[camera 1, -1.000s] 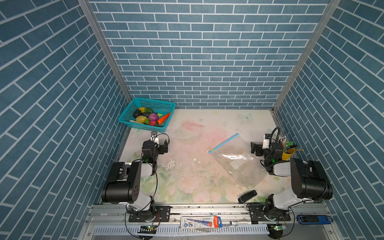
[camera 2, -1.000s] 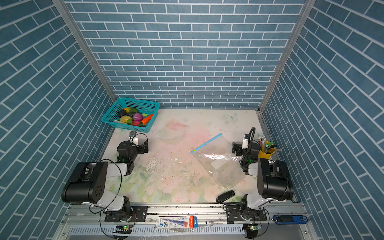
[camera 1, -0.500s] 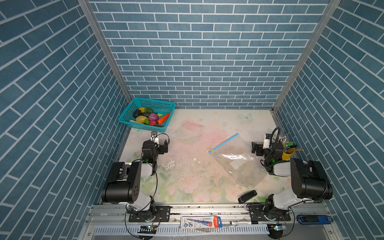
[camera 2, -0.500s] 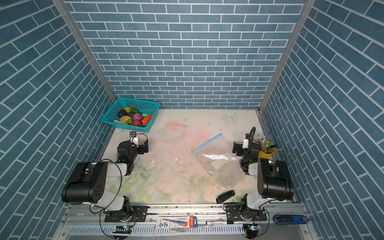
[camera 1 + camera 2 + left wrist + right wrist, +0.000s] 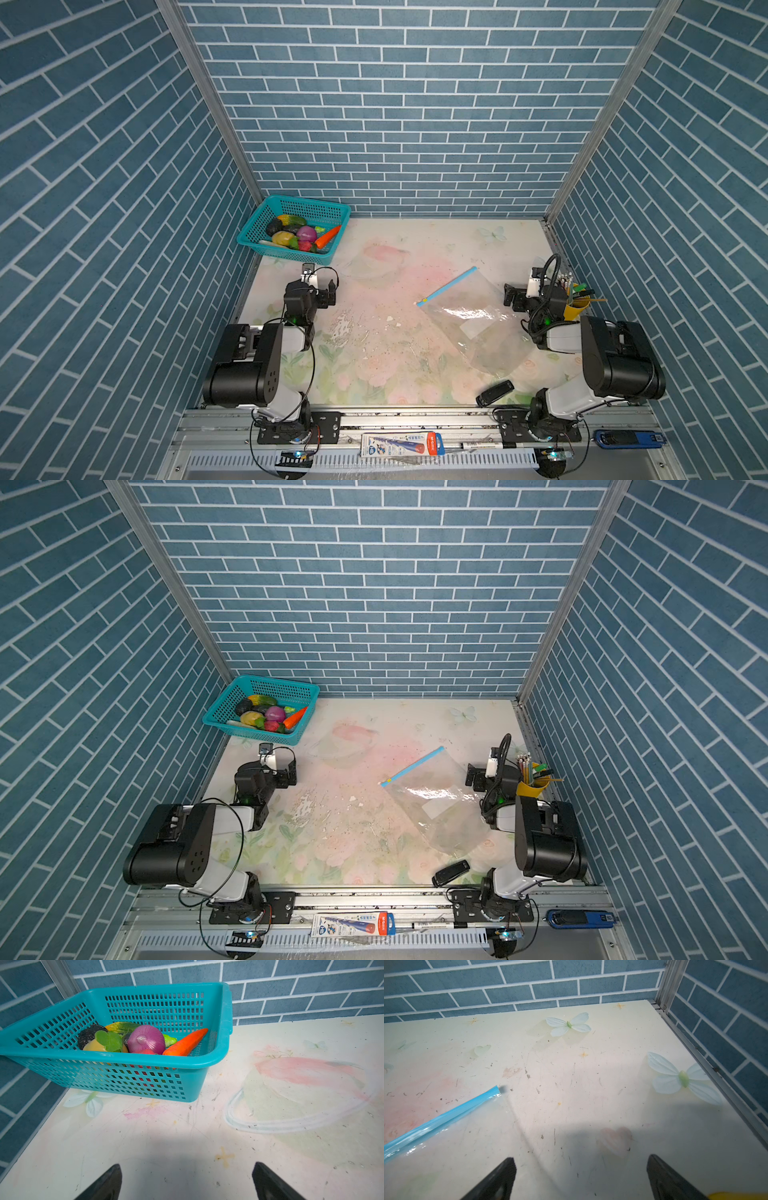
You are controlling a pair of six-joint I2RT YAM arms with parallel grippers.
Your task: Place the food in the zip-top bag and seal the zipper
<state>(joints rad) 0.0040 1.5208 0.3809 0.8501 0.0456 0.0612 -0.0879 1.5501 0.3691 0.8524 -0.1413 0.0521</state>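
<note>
Left gripper (image 5: 187,1167): my jaws are spread wide with nothing between them, low over the table (image 5: 145,1147) and just short of the basket (image 5: 226,1012).
Right gripper (image 5: 581,1158): also wide apart and empty, at the side edge of the zip-top bag (image 5: 478,328), near one end of the zipper (image 5: 446,1113). I see no contact.
Food (image 5: 297,237): all heaped in the basket in the back left corner. The carrot (image 5: 185,1043) and purple onion (image 5: 145,1040) lie on top, and the rest is partly hidden.
Bag: flat on the right half of the table, nothing inside, well apart from the basket.
Zipper: the blue strip faces the table's middle, with the yellow slider tab (image 5: 424,299) at one end. I cannot tell whether the mouth is parted.
Done: nothing, as far as I can see.
Left: I judge everything remains, which means opening the mouth, carrying each piece across and running the slider shut.
</note>
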